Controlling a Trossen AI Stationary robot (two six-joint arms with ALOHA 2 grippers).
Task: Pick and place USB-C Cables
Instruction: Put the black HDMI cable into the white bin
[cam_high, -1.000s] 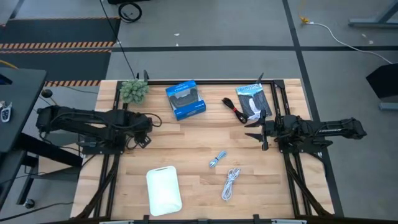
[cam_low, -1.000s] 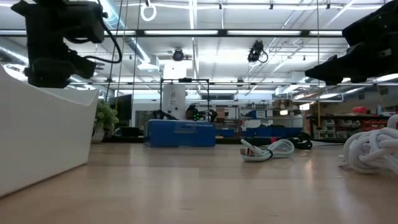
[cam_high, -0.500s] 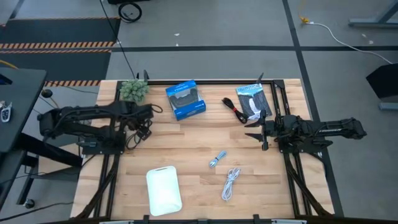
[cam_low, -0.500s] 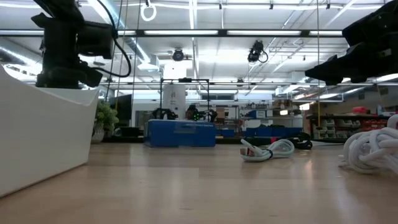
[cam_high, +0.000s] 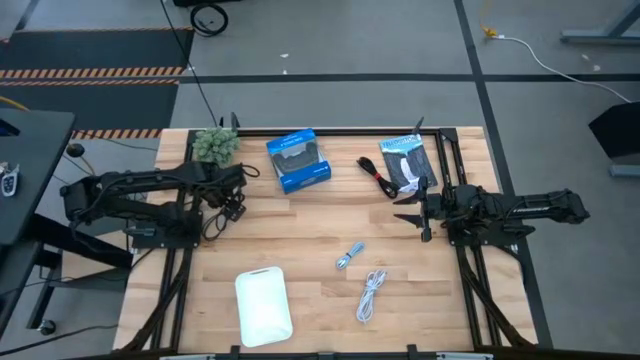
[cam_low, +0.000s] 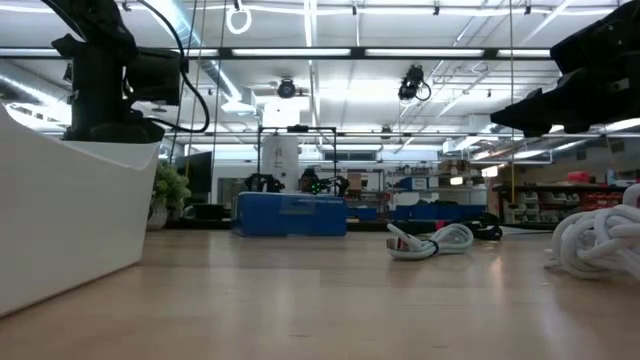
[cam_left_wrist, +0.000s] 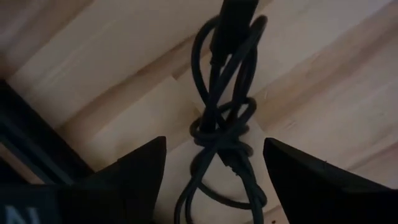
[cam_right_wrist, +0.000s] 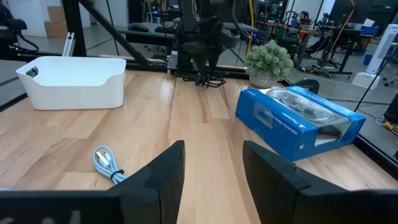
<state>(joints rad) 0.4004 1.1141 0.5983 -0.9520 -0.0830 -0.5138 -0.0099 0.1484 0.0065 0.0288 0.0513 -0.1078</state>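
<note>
Landmark = blue box (cam_high: 298, 160), far-centre on the table (cam_high: 300, 240): plant (cam_high: 215, 144) just left of it at the far-left corner, left gripper (cam_high: 232, 209) near-left of it over the black cable (cam_left_wrist: 225, 134), which lies on the wood between its spread fingers. Right of the box: red-and-black cable (cam_high: 376, 178), then the flat packet (cam_high: 404, 165) beside that, with the right gripper (cam_high: 408, 217) just nearer than the packet, fingers apart. Nearer than the box: white bin (cam_high: 263, 305) at the near edge slightly left, silvery-blue cable (cam_high: 349, 256) near-right, white cable (cam_high: 371, 295) nearer again.
</note>
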